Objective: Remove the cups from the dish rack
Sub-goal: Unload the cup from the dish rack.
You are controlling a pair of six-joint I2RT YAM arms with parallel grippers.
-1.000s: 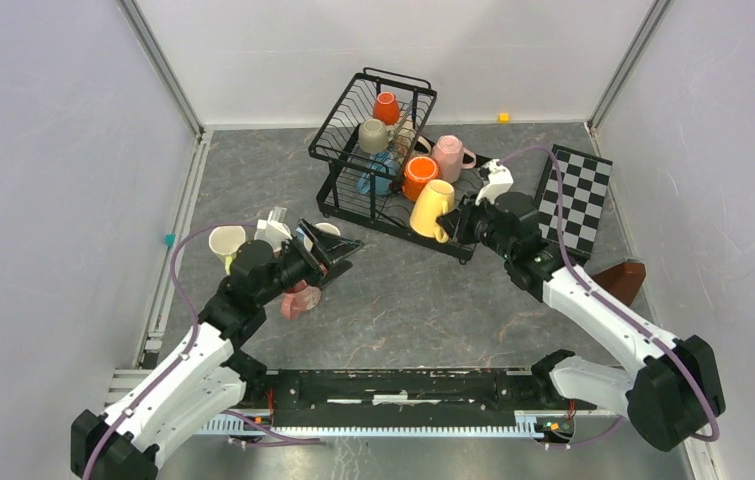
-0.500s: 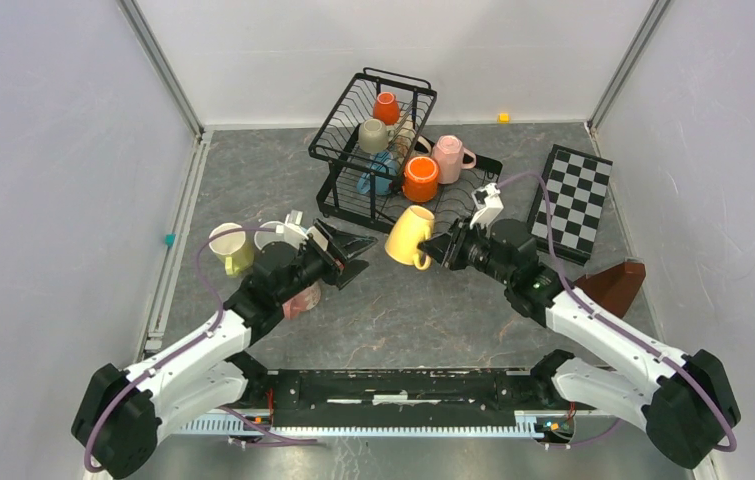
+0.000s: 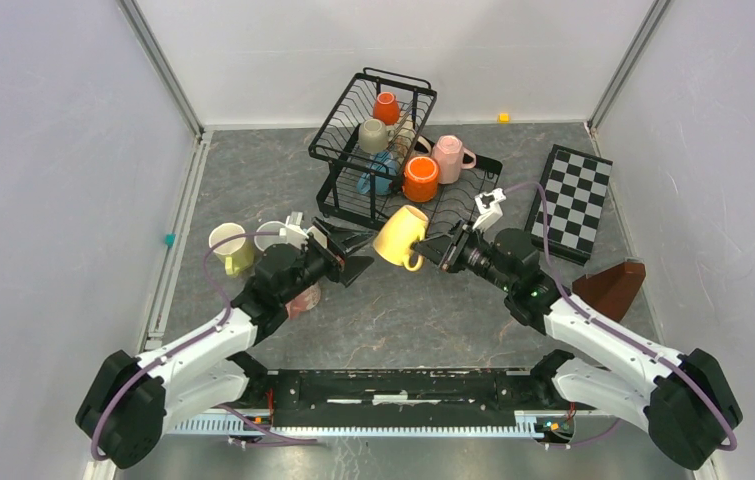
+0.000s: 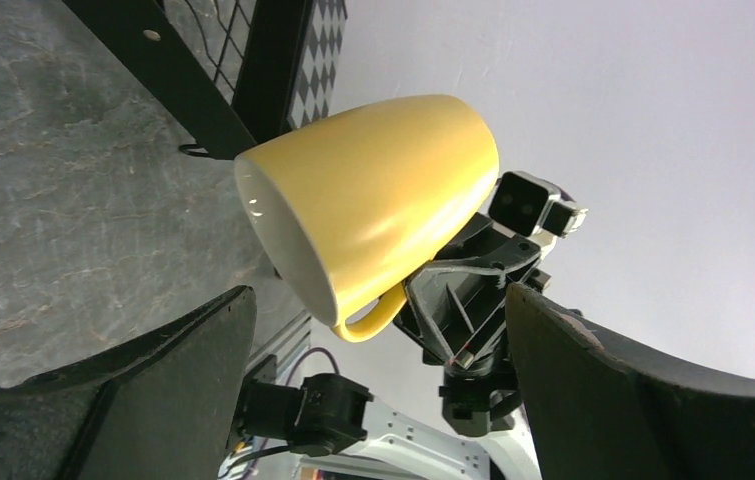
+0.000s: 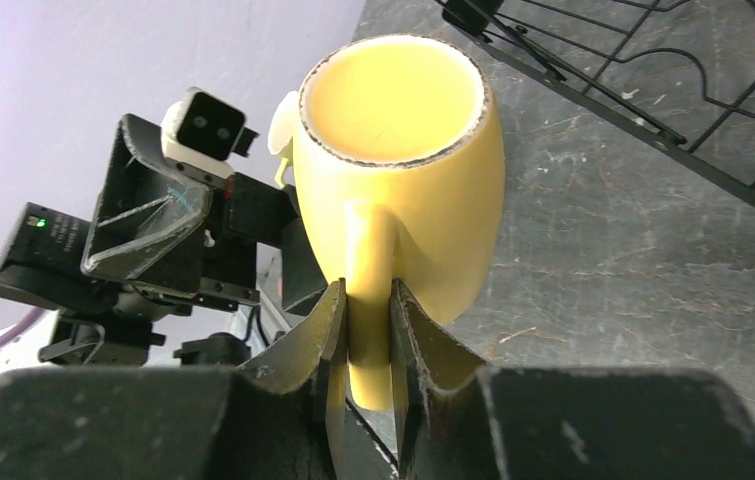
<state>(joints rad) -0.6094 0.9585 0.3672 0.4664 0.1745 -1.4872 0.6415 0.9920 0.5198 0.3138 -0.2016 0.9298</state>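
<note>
Right gripper (image 5: 367,305) clamps the yellow mug (image 5: 398,160) by its handle; left gripper (image 3: 351,255) spread wide, empty. We judge the mug stiff, breakable, probably slick-glazed: grip across the body.

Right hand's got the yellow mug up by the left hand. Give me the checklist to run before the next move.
1. Grip: right hand shut on the handle of the glossy yellow ceramic mug: ok.
2. Mug off the black wire dish rack, touching none of its wires: ok.
3. Receiver: left hand open, its fingers spread to either side of the mug's rim: ok.
4. Mug empty inside: ok.
5. Room between the left arm and the pink ceramic mug beneath it: cannot tell.
</note>
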